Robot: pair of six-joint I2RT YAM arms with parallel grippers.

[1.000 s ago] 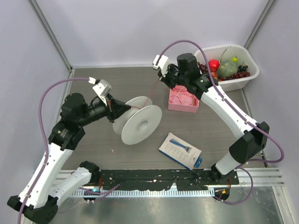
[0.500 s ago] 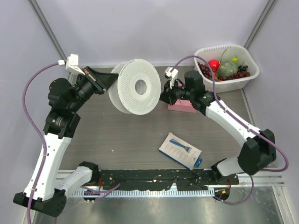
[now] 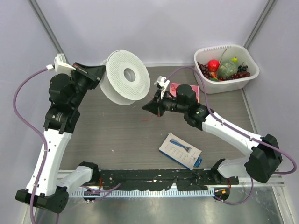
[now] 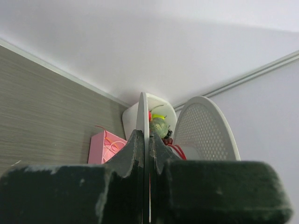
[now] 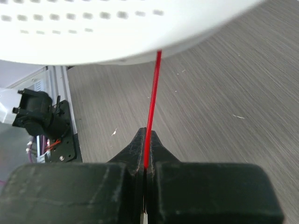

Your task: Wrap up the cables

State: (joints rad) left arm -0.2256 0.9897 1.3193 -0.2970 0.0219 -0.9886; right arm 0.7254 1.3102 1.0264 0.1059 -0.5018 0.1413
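While the left pincer (image 3: pixel 99 71), clamped on the white spool (image 3: pixel 127 77), has swung it up and back, the right pincer (image 3: pixel 146 106) has slid leftward, pinching the red cable (image 5: pixel 153 88); it runs taut to the spool; winding seems under way.

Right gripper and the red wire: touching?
Touching. Right wrist view: the red wire runs from the white spool straight into the right gripper's shut fingertips, pinched there.

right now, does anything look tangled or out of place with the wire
Nothing damaged. The red wire runs straight from the spool into the shut right gripper; only loose loops lie on the pink box.
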